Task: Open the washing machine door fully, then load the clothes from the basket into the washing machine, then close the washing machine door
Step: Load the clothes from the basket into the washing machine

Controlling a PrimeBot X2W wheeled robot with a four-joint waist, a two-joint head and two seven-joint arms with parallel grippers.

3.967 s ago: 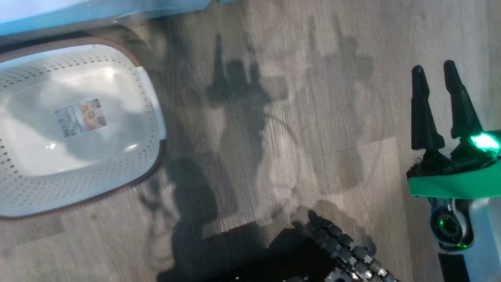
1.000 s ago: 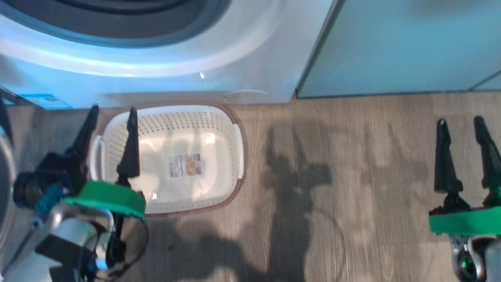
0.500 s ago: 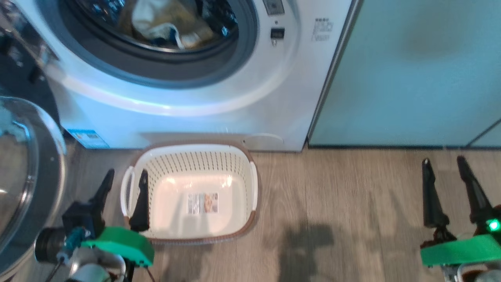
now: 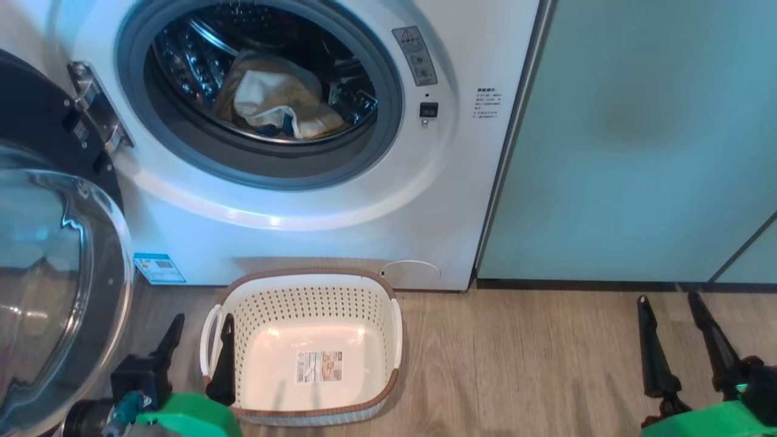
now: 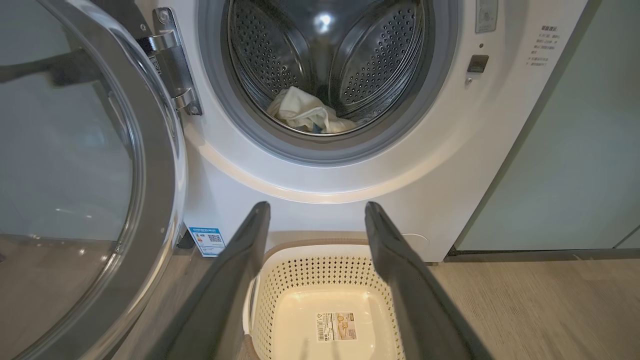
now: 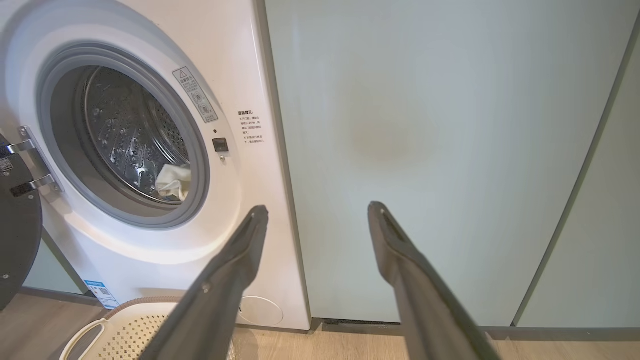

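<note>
Two steps look done: the clothes [image 4: 273,103] lie in the washing machine [image 4: 340,243], the basket [image 4: 303,301] before it empty. We judge the washing machine door [image 4: 42,273], swung wide, needs pushing shut; left claw [image 4: 203,318] and right claw [image 4: 667,297] gape empty.

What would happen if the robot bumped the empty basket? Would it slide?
It would probably slide: the basket is empty, thin holey plastic, on a smooth floor. It is likely stiff, since its walls stand unsupported. It seems unlikely to tip, being wide and low.

head: high, downward | wrists: low, forward | shared: washing machine [image 4: 315,243]; basket [image 4: 306,301]
</note>
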